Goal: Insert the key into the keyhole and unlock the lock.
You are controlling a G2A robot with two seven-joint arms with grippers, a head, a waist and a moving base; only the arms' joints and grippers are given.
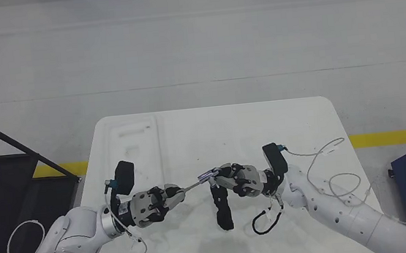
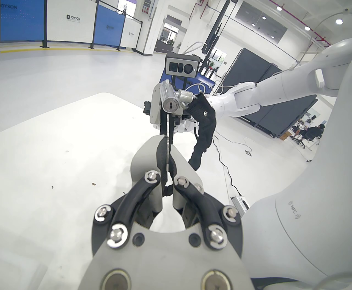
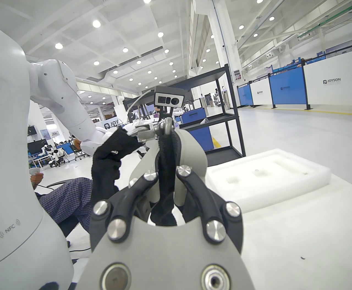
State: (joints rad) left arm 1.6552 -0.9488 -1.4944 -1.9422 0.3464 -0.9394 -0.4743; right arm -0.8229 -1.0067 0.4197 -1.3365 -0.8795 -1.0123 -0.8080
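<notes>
Above the white table (image 1: pixel 291 125), my left gripper (image 1: pixel 171 196) (image 2: pixel 165 148) is shut on a thin metal key (image 1: pixel 189 187) (image 2: pixel 167 129), which points toward the lock. The silver lock (image 1: pixel 208 175) (image 2: pixel 171 99) hangs in the air with its keyhole (image 2: pixel 171 105) facing the left wrist view. The key tip sits just under the keyhole face, very close; I cannot tell if they touch. My right gripper (image 1: pixel 228 177) (image 3: pixel 165 137) is shut on the lock (image 3: pixel 150 132) and its black strap (image 1: pixel 223 214) (image 2: pixel 205 129) (image 3: pixel 110 156), which dangles clear of the table.
A white foam tray (image 1: pixel 134 137) (image 3: pixel 269 175) with shallow recesses lies at the table's far left corner. A black cable loop (image 1: pixel 267 222) lies near the right arm. Small dark specks dot the tabletop.
</notes>
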